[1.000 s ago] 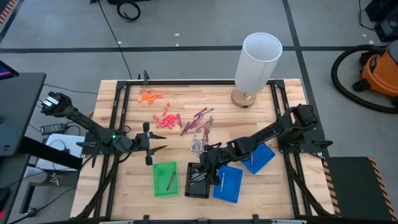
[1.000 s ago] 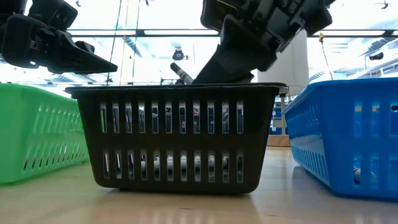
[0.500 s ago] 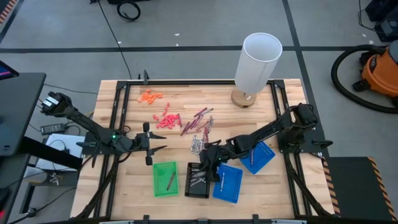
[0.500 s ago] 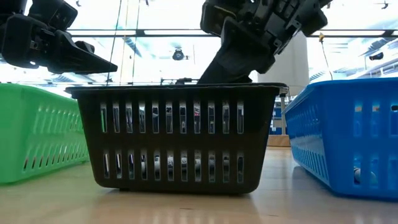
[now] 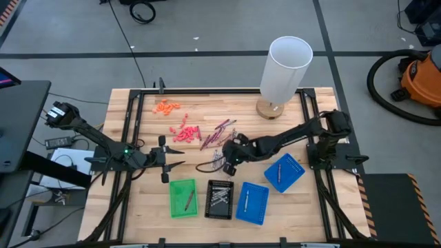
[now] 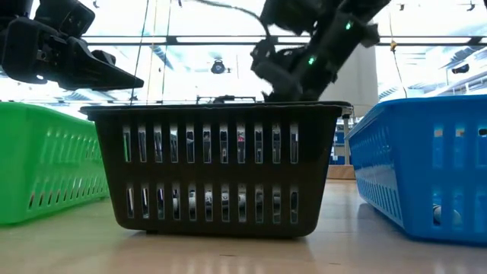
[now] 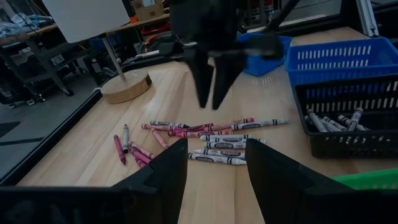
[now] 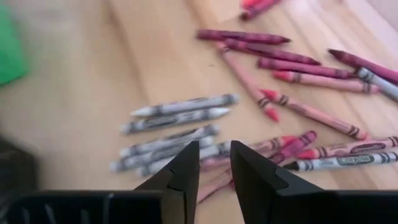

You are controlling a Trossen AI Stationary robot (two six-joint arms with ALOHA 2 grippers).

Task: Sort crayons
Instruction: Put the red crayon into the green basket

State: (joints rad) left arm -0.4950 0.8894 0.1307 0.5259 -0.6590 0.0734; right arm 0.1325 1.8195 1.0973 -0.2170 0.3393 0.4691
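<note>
Loose crayons lie flat on the table: silvery grey ones (image 8: 177, 112) and dark red ones (image 8: 292, 65), also seen in the high view (image 5: 219, 160). My right gripper (image 5: 227, 162) hovers above the grey ones, fingers pointing down, a little open and empty; it also shows in its wrist view (image 8: 214, 167) and the left wrist view (image 7: 209, 102). My left gripper (image 5: 176, 164) waits open and empty at the left, above the table. Several grey crayons (image 7: 333, 119) lie in the black tray (image 5: 220, 200). One crayon lies in the green tray (image 5: 182, 198).
Two blue trays (image 5: 253, 204) (image 5: 284, 172) each hold a crayon. Coral-pink bits (image 5: 185, 132) and orange bits (image 5: 165, 105) lie at the far left. A white lamp on a round wooden base (image 5: 272, 108) stands at the far edge.
My right gripper has gone from just over the black tray toward the table's far edge, to above the loose grey crayons. The grey crayon end that showed at its fingers over the tray a second ago shows there no more.
</note>
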